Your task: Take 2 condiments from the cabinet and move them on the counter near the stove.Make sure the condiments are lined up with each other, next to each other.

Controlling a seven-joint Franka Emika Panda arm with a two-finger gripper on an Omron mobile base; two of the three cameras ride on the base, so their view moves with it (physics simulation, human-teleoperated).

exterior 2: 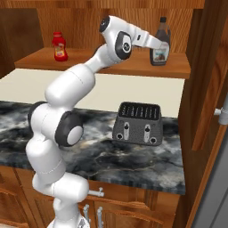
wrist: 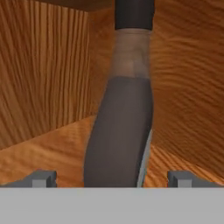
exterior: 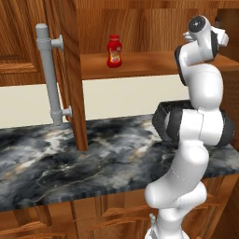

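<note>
Right up close in the hand view is the dark bottle point(wrist: 120, 131), filling the middle with its black-capped neck going off the top. The gripper point(wrist: 113, 178) has its two finger tips point(wrist: 41, 178) spread as wide as they go, one on each side of the bottle, and neither is touching it, so nothing is held.

Taking the cabinet shelf point(exterior 2: 133, 67) as the landmark: the dark bottle point(exterior 2: 160, 42) stands upright toward its right end, with the white arm point(exterior 2: 111, 49) reaching in to it. The ketchup bottle point(exterior 2: 59, 46) stands upright toward the shelf's left end, well apart from the dark one.

Below the shelf is the marble counter point(exterior: 70, 158), with a dark toaster point(exterior 2: 137, 122) sitting on it under the dark bottle. The cabinet door point(exterior: 72, 70) hangs open left of the shelf, grey bar handle point(exterior: 49, 74) on it.
</note>
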